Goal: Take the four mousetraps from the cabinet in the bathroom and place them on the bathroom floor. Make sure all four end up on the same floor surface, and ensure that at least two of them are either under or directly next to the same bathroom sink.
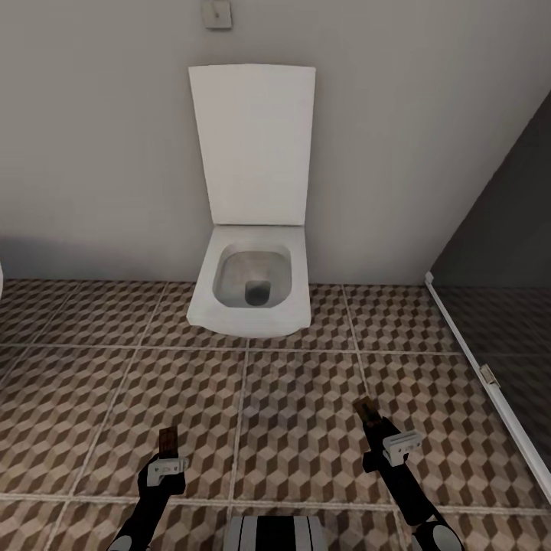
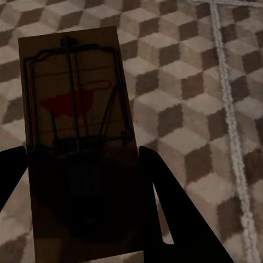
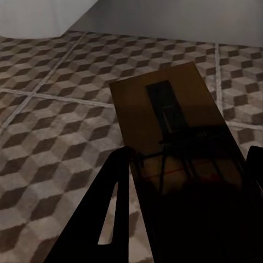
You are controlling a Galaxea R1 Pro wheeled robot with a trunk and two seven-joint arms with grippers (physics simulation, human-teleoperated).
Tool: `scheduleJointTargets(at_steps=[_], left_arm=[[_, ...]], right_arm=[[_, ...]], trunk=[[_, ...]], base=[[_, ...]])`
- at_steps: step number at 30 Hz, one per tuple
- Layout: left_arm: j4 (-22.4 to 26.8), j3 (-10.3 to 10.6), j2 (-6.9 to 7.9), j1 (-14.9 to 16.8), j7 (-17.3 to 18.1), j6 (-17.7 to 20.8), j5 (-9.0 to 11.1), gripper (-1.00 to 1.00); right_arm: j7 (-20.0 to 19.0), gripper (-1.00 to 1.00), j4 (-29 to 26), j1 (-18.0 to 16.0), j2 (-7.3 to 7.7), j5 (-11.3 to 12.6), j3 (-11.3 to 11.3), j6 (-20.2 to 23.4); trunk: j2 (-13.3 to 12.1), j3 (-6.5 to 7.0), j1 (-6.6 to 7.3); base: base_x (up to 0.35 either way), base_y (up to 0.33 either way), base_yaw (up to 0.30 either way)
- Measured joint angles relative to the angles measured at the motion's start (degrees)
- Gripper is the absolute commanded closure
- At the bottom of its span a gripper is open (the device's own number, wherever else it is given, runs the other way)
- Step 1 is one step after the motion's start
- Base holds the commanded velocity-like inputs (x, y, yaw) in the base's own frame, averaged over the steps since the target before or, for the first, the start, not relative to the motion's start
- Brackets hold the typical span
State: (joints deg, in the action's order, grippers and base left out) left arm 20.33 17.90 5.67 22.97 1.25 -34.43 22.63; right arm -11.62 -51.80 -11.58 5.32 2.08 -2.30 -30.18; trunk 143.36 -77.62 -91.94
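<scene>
Left gripper (image 1: 167, 461), black-armed with pale finger mounts, low in the head view, closed on a small flat tan wooden mousetrap (image 1: 169, 441) that juts forward from its tips; seen from the left wrist as the same board (image 2: 74, 109) with dark wire parts and a red mark, pinched between two dark fingers (image 2: 164, 208) above the brown-and-beige cube-patterned tile floor (image 2: 186, 109). Centre frame, white wall-hung toilet (image 1: 251, 287) with lid raised against a grey wall, small wall plate (image 1: 216, 14) above it. Right gripper (image 1: 383, 442) likewise clamped on a second tan mousetrap (image 1: 368, 415), tilted and pointing toward the toilet; from the right wrist, board (image 3: 175, 137) held out over the tiles, one dark finger (image 3: 104, 208) alongside. Far right, dark glass shower panel (image 1: 497, 252) with pale frame. Carrying step, by the look of it: two traps in hand, neither yet on the floor (image 1: 291, 383). No sink identifiable here, so next move likely calls for turning to find one, then lowering both boards flat onto the tiles beside or under it before letting go.
</scene>
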Motion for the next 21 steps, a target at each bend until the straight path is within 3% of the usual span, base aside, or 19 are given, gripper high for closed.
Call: scheduleJointTargets(at_steps=[21], left_arm=[[0.0, 0.0, 0.0, 0.0, 0.0, 0.0, 0.0, 1.0]], right_arm=[[0.0, 1.0, 0.0, 0.0, -0.06, 0.0, 0.0, 0.0]], trunk=[[0.0, 0.0, 0.0]], base=[[0.0, 0.0, 0.0]])
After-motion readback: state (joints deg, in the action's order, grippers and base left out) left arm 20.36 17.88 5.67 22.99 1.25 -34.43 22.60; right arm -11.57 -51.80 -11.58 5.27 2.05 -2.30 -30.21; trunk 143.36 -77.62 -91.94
